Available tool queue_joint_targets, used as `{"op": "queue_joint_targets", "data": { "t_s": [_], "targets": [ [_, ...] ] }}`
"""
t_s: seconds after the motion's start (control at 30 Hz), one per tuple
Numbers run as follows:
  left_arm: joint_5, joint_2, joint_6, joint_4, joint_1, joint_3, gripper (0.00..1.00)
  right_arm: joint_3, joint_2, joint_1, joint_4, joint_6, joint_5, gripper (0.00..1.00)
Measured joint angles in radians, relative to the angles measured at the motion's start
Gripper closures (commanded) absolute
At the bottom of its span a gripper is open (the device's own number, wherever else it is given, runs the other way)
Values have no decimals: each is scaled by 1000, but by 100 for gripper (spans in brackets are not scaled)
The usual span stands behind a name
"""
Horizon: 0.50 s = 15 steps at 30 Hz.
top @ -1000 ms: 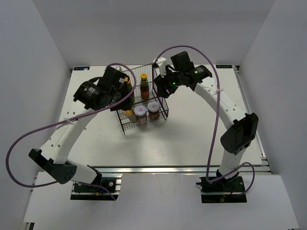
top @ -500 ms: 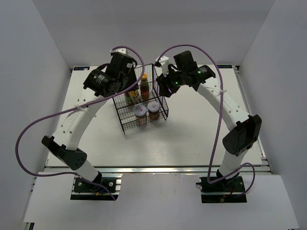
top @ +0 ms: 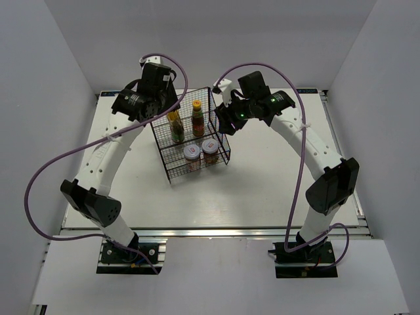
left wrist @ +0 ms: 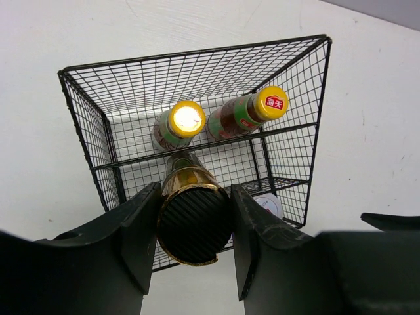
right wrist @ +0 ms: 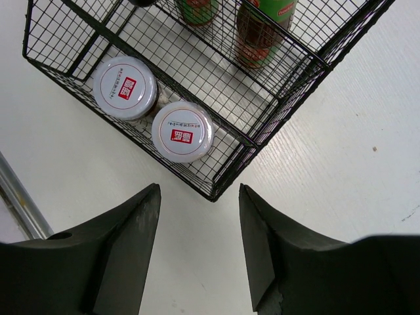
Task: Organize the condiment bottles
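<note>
My left gripper [left wrist: 193, 226] squeezes the dark bottle [left wrist: 191, 216] upright. The wire basket [left wrist: 314, 118] sits straight below it, so this arm is nearest. My right gripper [right wrist: 197, 244] hangs open, empty.

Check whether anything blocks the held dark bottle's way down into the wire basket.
Nothing covers the basket. Its divider wire runs just beyond the dark bottle, and two sauce bottles stand in the section behind it.
</note>
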Motion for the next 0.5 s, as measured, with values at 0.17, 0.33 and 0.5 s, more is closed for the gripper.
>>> {"op": "queue_joint_targets", "data": {
  "t_s": [0.17, 0.33, 0.5],
  "targets": [
    [18, 13, 13, 18, 8, -45, 100, 0, -1, 0, 0, 0, 8, 43],
    [27, 15, 21, 37, 11, -102, 100, -1, -1, 0, 0, 0, 11, 43],
    [36, 17, 33, 64, 16, -152, 100, -1, -1, 0, 0, 0, 11, 43]
  ]
}}
